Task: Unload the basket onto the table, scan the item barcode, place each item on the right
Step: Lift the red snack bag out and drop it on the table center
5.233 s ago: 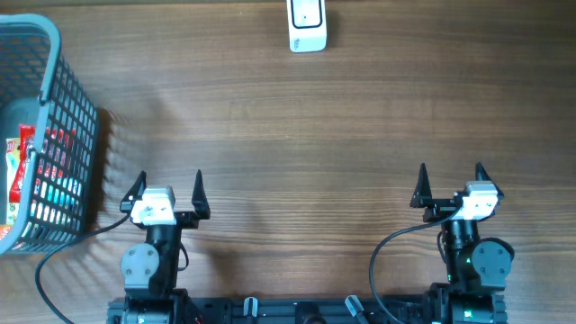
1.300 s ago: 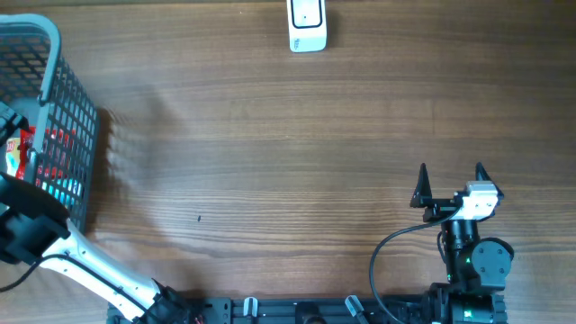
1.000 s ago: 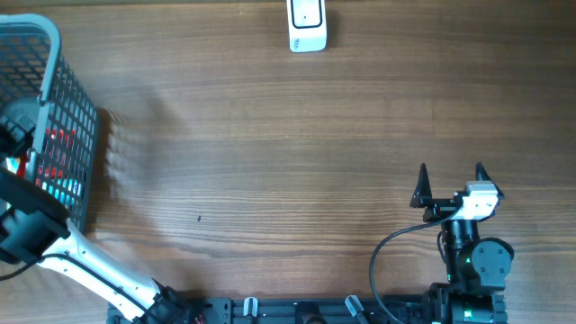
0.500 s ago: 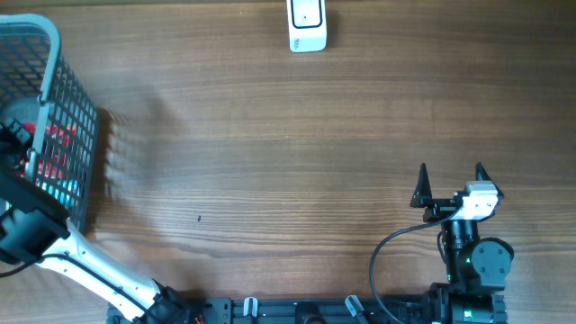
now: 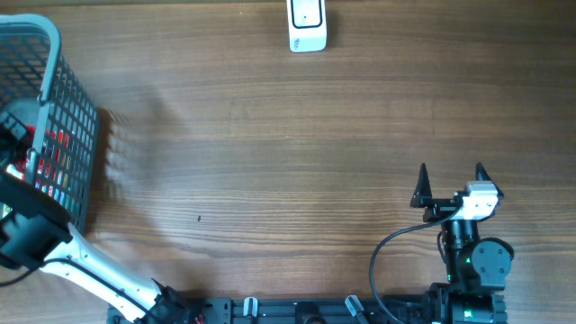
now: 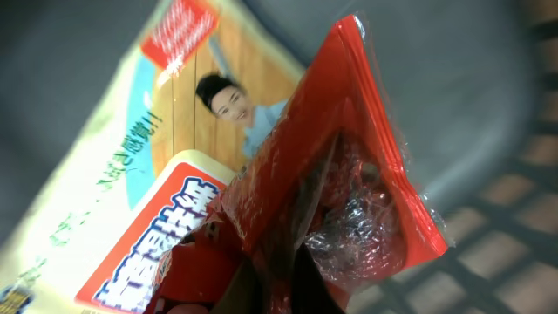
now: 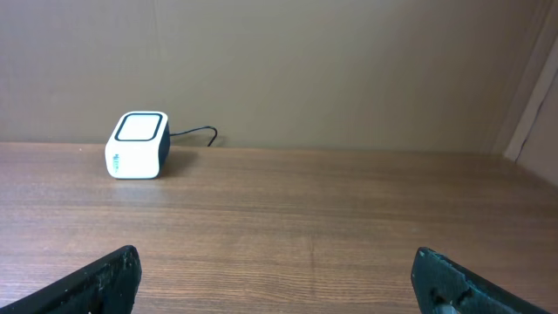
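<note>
Pinching only a thin shiny edge of the red packet (image 6: 349, 174) inside the basket (image 5: 76, 99) at nine o'clock, the left pincer (image 6: 277, 262) could drop it when lifting, while the right pincer (image 5: 451, 171) stands spread.

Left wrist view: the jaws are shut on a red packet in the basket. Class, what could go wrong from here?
1. The left jaws pinch only thin, shiny film of the red packet, so it may slip out when lifted.
2. The packet lies against the yellow pack, which could be dragged up too.
3. The basket has tall grid walls, so the packet might snag on the way to the scanner.
</note>
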Controlling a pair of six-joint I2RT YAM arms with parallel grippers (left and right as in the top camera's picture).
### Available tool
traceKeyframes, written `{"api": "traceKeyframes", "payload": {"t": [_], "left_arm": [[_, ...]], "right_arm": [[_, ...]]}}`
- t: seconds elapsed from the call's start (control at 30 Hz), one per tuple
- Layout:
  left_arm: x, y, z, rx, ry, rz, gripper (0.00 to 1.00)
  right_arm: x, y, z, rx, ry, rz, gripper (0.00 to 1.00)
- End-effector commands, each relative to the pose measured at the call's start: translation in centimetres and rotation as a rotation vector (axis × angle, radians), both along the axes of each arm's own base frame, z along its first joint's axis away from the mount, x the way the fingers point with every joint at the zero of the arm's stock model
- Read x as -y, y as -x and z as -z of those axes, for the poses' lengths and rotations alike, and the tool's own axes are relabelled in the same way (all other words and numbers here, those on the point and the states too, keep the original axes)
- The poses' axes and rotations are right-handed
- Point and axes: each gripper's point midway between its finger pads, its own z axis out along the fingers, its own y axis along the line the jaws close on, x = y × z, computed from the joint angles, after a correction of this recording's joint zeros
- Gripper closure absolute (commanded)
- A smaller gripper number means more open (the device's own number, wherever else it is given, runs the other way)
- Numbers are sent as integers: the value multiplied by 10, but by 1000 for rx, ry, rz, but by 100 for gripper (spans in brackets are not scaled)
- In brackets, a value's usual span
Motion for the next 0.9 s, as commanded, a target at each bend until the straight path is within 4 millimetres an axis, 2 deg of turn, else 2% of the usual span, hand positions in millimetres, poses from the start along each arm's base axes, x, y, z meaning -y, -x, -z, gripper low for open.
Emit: {"api": "traceKeyframes", "payload": {"t": [0.0,0.1,0.13,0.23,0.3,0.37,0.4,0.47,0.57,0.63,0.67,0.77,0.8,0.87], "left_arm": [[1,-24,-128,325,-151,-2,96],[4,-21,-201,491,-269,-84,96],[13,-14,-243,586,-325,-110,96],[44,-6,-307,775,-339,-98,96],[89,2,-358,960,-255,-61,96],[139,2,-383,1064,-136,57,96],[168,-2,-386,1082,-62,133,96],[223,-8,-366,1007,56,263,96],[307,-28,-319,869,190,517,96],[354,-38,-269,718,233,612,96],[368,-40,-250,662,238,639,96],[435,-44,-174,509,302,783,96],[465,-42,-136,452,335,850,96],[503,-33,-79,350,378,914,96]], "right_arm": [[1,0,-2,8,-13,8,0],[1,0,-1,8,-12,8,0],[1,0,-2,8,-12,8,0],[1,0,-2,8,-12,8,0],[1,0,-2,8,-12,8,0],[1,0,-2,8,-12,8,0],[1,0,-1,8,-12,8,0],[1,0,-1,8,-12,8,0],[1,0,-2,8,-12,8,0],[1,0,-1,8,-12,8,0],[1,0,-1,8,-12,8,0],[1,0,-1,8,-12,8,0],[1,0,-2,8,-12,8,0],[1,0,-1,8,-12,8,0]]}}
